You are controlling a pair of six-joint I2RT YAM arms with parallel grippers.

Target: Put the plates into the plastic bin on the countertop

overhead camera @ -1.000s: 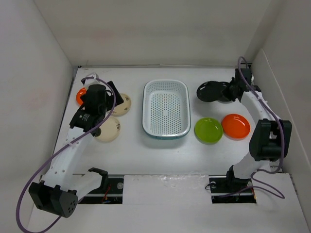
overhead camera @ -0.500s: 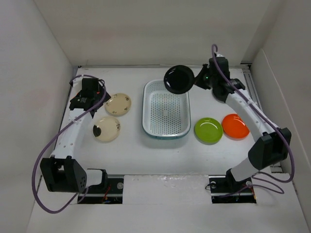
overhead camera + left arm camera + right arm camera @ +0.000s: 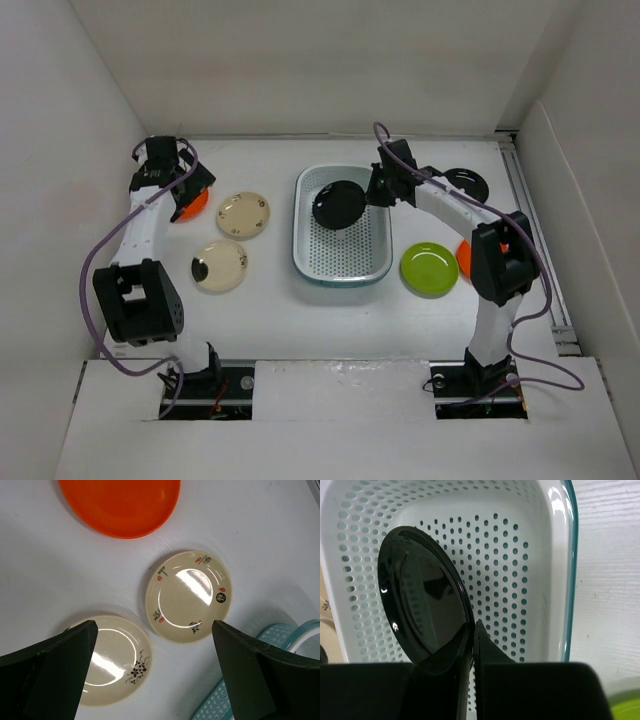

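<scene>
Black plate (image 3: 420,600) — rim in right end effector (image 3: 473,632) — inside plastic bin (image 3: 555,580)

I see a robotics lab test cell: plain white walls (image 3: 90,90) box in a white table (image 3: 300,310), with the left arm (image 3: 140,232) and right arm (image 3: 450,205) bolted along the table's near edge.

plain white walls (image 3: 300,60) on three sides — soft, even light
</scene>
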